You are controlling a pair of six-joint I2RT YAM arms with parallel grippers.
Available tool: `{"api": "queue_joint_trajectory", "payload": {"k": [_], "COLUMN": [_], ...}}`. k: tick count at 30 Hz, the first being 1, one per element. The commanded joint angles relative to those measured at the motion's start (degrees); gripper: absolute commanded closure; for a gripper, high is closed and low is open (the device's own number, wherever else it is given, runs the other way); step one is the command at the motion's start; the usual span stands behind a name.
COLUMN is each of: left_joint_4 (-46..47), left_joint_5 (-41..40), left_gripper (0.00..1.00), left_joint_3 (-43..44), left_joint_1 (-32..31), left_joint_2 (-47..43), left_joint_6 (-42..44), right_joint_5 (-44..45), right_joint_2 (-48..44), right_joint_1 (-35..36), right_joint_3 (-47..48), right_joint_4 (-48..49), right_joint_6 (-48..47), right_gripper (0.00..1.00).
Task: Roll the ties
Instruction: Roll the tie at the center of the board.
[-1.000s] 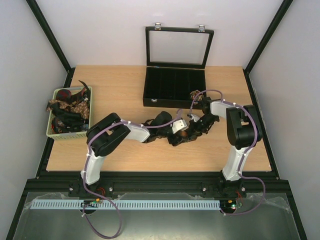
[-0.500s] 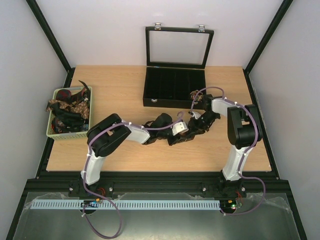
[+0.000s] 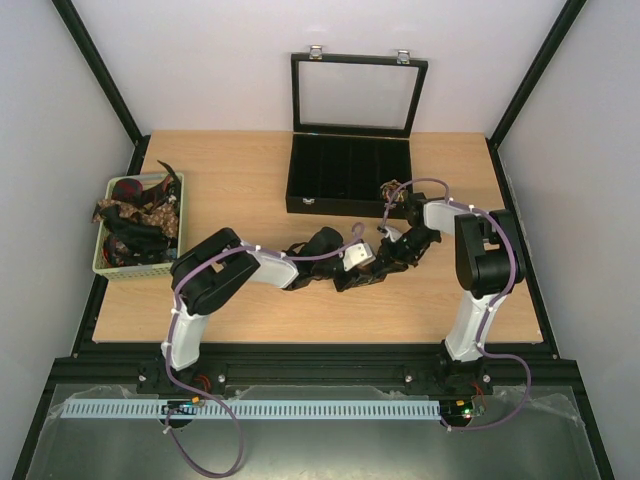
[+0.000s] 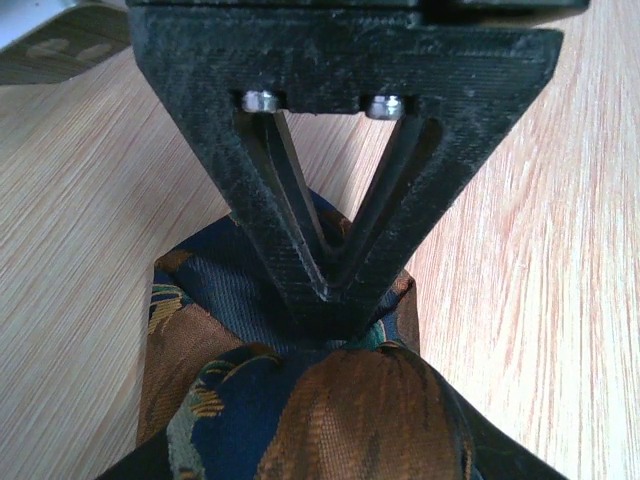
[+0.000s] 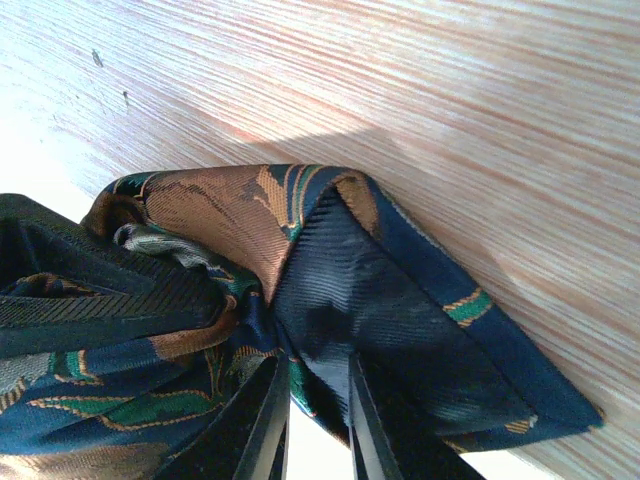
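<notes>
Item: tie (image 3: 372,274), brown and navy, bunched on the table (image 3: 250,190) near the black box (image 3: 350,172). It lies slantwise between both arms.
Left gripper (image 4: 322,300): clamped on its near-left end.
Right gripper (image 5: 310,425): at the far-right fold, jaws narrow; whether gripping, I cannot tell.
Long axis: gripper to gripper.
</notes>
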Motion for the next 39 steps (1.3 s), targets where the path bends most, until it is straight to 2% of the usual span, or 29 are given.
{"api": "queue_joint_trajectory", "payload": {"k": [1,7,10,12,15,19,23,25,37,39], "left_joint_4": [-6.7,-7.4,-9.4,-11.0,-11.7,-12.5,-12.4,-12.6,-11.8,-11.7], "left_joint_5": [-3.2,-6.1,-6.5,-6.8,-7.1,-7.9,-7.9,-7.8,-6.0,-5.9], "left_gripper": [0.72,0.71,0.69,0.68,0.67,0.67,0.66,0.66,0.63,0.63], "left_joint_3": [0.2,-0.3,-0.3,-0.5,-1.6,-2.0,-2.1,-1.9,-1.9,-1.8], "left_joint_1": [0.5,0.4,0.4,0.2,0.1,-0.5,-0.6,-0.5,-0.7,-0.7], "left_joint_2": [-2.4,-2.7,-0.2,1.1,2.0,2.5,2.9,3.0,3.1,3.1], "left_joint_6": [-3.2,-2.3,0.4,1.6,2.9,4.2,4.1,4.0,3.7,3.6], "right_joint_5": [9.2,10.9,9.4,5.3,-0.7,-8.6,-15.8,-17.2,-12.7,-12.7], "right_joint_2": [4.5,4.4,3.7,2.0,-1.3,-3.8,-5.7,-5.8,-1.5,-1.0], "right_joint_1": [0.3,0.3,0.0,-0.3,-0.4,-0.4,-0.2,0.3,1.6,1.8], "right_joint_3": [-2.0,-2.1,-0.2,1.6,4.0,5.1,3.0,2.1,-1.0,-1.0], "right_joint_4": [0.9,0.2,-1.0,-2.5,-5.6,-9.5,-8.8,-7.6,-3.4,-2.4], "right_joint_6": [0.4,-1.0,-1.9,-3.0,-5.1,-5.6,-3.6,-2.5,-4.5,-4.0], "right_gripper": [0.8,0.79,0.74,0.69,0.55,0.49,0.42,0.42,0.52,0.59]}}
